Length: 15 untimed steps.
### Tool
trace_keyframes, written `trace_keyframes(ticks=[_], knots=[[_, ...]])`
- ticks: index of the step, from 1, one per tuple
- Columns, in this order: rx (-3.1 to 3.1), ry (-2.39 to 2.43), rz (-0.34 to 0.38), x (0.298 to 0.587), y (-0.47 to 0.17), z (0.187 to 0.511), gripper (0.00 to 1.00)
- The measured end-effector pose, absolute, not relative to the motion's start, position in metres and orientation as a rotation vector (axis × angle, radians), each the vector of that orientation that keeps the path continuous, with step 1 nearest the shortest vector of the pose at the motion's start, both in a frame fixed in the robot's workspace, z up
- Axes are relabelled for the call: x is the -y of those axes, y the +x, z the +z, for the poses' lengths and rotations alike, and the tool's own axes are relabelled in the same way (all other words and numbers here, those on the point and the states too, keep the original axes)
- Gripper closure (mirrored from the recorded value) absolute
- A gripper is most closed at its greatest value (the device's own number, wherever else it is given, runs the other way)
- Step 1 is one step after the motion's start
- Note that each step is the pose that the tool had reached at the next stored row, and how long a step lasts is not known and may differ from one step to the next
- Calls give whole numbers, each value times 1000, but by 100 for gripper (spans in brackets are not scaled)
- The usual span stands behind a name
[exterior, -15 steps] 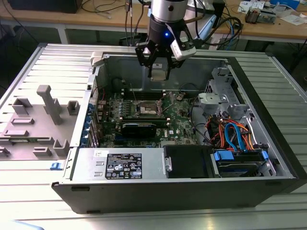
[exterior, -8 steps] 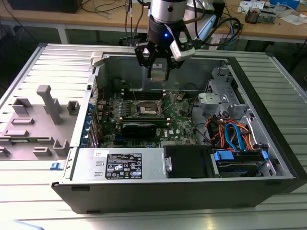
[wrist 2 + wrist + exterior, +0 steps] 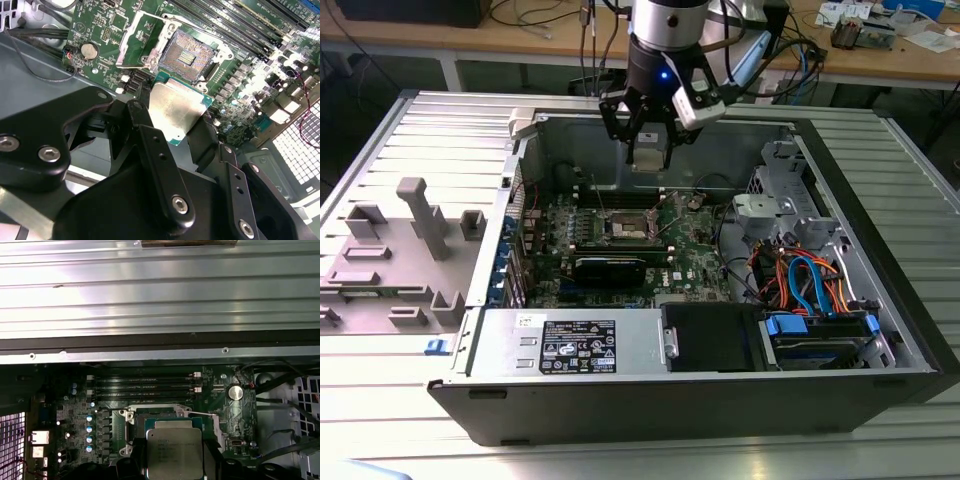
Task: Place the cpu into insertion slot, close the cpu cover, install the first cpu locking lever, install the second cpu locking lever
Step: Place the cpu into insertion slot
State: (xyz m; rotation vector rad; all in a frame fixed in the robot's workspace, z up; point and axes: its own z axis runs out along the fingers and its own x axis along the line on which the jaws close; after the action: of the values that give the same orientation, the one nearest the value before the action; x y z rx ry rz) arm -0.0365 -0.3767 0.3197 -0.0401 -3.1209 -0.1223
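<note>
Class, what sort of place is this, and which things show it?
Probably a robotics lab: an open computer case on a ribbed metal table, the claw holding the cpu over its motherboard, a cluttered workbench behind.

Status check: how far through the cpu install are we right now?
Nothing is finished yet. In hand: the gripper is shut on the cpu, held above the motherboard and not seated. The insertion slot lies bare, its contacts showing, and the cpu cover stands flipped open beside it. Left: seating the chip, closing the cover, and both locking levers.
</note>
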Motion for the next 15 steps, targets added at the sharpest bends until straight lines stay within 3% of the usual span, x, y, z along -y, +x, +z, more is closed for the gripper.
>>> trace_keyframes(ticks=[15], knots=[[3121, -40, -121, 378, -39, 318, 45]])
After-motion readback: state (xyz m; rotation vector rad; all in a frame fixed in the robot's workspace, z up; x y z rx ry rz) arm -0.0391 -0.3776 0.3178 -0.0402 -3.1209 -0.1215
